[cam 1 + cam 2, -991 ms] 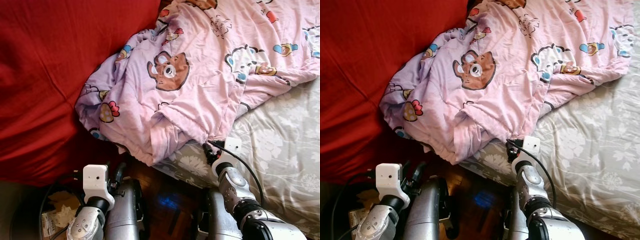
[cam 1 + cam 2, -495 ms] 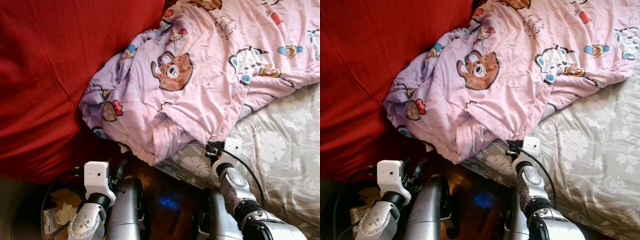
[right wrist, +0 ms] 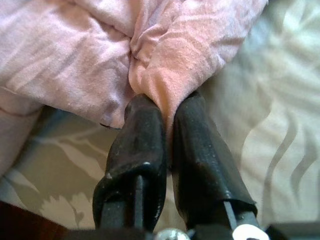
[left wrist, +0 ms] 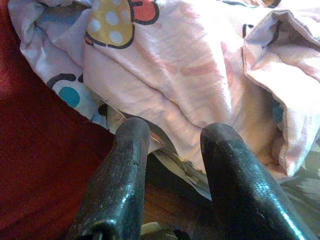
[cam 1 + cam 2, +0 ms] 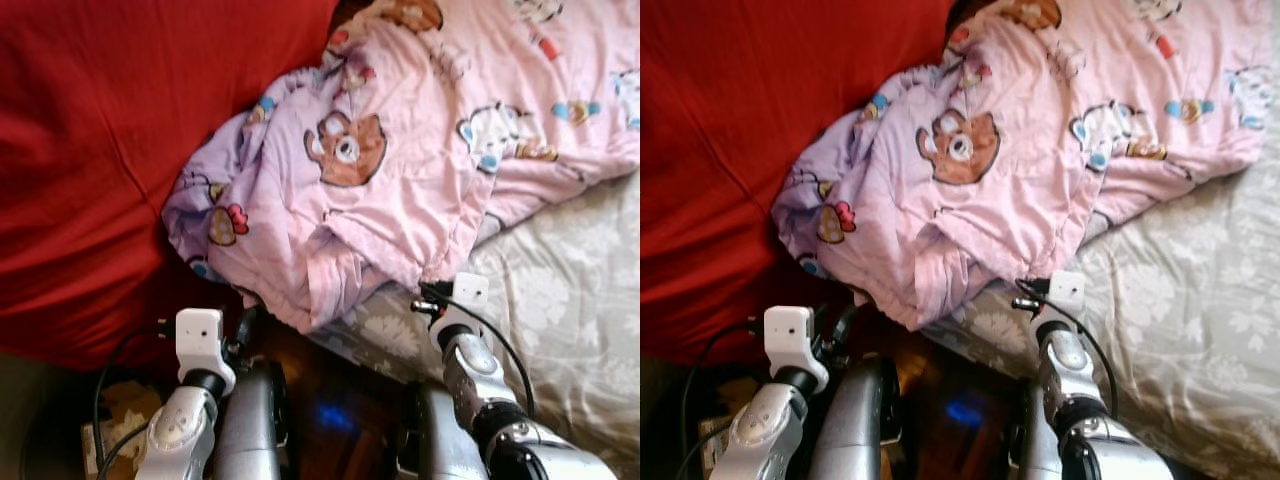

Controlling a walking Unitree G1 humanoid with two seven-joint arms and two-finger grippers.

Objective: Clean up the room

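A pink blanket [image 5: 420, 150] printed with cartoon bears lies rumpled across the bed, one corner hanging over the near edge. My right gripper [image 3: 167, 102] is shut on a fold of that blanket's [image 3: 175, 60] hem, at the bed's near edge [image 5: 428, 290]. My left gripper [image 4: 172, 135] is open, its two black fingers [image 4: 125, 165] just below the hanging blanket corner [image 4: 175, 65], apart from the cloth. In the left eye view the left gripper [image 5: 243, 322] sits under the blanket's low corner.
The bed carries a grey sheet [image 5: 570, 290] with white flowers. A large red cloth [image 5: 90, 150] covers the left side. Dark wooden floor [image 5: 330, 400] lies between my arms, and a cluttered bin with papers [image 5: 110, 425] stands at the lower left.
The view has shifted and blurred slightly. My left arm has stayed near the blanket's hanging corner. The right gripper stays shut on the hem.
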